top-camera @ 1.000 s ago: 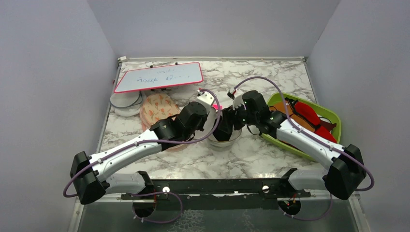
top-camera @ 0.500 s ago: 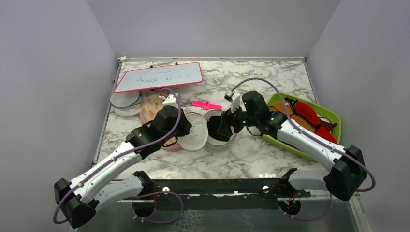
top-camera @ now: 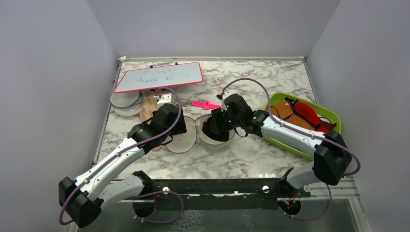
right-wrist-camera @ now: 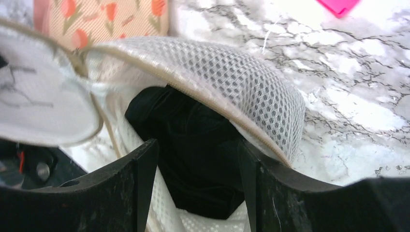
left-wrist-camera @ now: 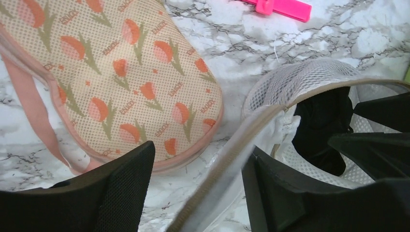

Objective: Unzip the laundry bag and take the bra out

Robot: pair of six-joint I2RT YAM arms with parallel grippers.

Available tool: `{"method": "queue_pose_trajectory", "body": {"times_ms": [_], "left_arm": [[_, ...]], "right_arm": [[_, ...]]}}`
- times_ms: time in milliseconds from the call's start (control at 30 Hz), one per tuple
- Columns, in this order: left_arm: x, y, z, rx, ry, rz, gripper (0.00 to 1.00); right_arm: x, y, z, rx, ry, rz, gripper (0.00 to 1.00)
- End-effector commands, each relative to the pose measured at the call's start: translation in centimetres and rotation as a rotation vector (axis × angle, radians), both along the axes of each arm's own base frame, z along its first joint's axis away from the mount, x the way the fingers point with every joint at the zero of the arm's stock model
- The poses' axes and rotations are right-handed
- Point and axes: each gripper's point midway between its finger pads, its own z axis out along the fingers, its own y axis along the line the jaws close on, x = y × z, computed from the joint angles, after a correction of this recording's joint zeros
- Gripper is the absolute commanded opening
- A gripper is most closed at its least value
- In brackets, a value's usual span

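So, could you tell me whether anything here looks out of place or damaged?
Nothing looks damaged or spilled. The laundry bag lies unzipped, its halves splayed open, with the bra bunched inside the right-hand half. The only stray item is a pink clip lying loose just behind it.

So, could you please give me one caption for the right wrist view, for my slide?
Open right gripper poised over the black bra inside the unzipped laundry bag.

Even bright overhead light, soft shadows; wrist views blurred at near jaws, bag rim.
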Motion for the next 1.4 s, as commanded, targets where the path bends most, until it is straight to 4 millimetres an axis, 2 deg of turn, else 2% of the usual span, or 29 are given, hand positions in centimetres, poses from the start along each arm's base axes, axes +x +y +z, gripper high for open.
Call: {"method": "queue_pose_trajectory", "body": {"times_ms": [0, 67, 133, 167, 333, 433, 500, 600, 667, 767, 933, 1100, 1167, 1233, 1367], "left_arm": [[0.0, 1.5, 1.1, 0.033, -0.032, 0.046, 0.62], [-0.3, 1.2, 1.7, 0.006, -0.034, 0.022, 0.72], [-0.7, 1.0, 2.0, -0.015, -0.035, 0.009, 0.9], [-0.9, 1.0, 2.2, -0.025, -0.037, 0.009, 0.96], [-1.7, 1.5, 4.1, -0.072, -0.077, 0.007, 0.99], [-2.2, 1.6, 5.6, -0.109, -0.113, -0.007, 0.99], [-2.4, 1.5, 6.5, -0.132, -0.131, -0.012, 0.99], [-2.5, 1.5, 7.2, -0.154, -0.147, -0.015, 0.99], [-2.5, 1.4, 7.0, -0.148, -0.144, -0.018, 0.99], [-2.4, 1.3, 6.2, -0.129, -0.12, -0.028, 0.99], [-2.5, 0.4, 5.1, -0.14, -0.084, -0.055, 0.99], [-2.6, -0.6, 5.5, -0.156, -0.089, -0.115, 0.99], [-2.6, -0.9, 5.6, -0.162, -0.094, -0.136, 0.99], [-2.7, -1.8, 5.7, -0.187, -0.11, -0.189, 0.99], [-3.6, -4.6, 4.9, -0.267, -0.109, -0.337, 0.98]], "right_arm": [[3.3, 0.3, 0.4, -0.01, -0.056, -0.256, 0.62], [4.1, 0.3, 0.0, -0.029, -0.061, -0.305, 0.64], [4.2, 1.0, -0.7, -0.045, -0.048, -0.307, 0.65], [4.3, 1.1, -0.9, -0.062, -0.059, -0.319, 0.65], [4.3, 0.2, -2.5, -0.209, -0.139, -0.405, 0.62], [4.1, -0.2, -3.5, -0.244, -0.156, -0.402, 0.46], [4.2, -0.5, -3.5, -0.264, -0.178, -0.412, 0.4], [3.7, 0.3, -2.1, -0.253, -0.201, -0.373, 0.25], [2.8, 1.6, -0.1, -0.201, -0.19, -0.306, 0.16], [1.4, 2.6, 1.9, -0.142, -0.156, -0.219, 0.01], [-0.3, 2.9, 4.7, -0.077, -0.155, -0.113, 0.01], [-3.0, 4.3, 9.6, 0.07, -0.162, 0.059, 0.01], [-3.7, 4.5, 11.1, 0.109, -0.171, 0.102, 0.01], [-3.7, 4.3, 10.8, 0.105, -0.184, 0.112, 0.01], [-2.8, 2.8, 7.4, -0.036, -0.191, 0.086, 0.01]]}}
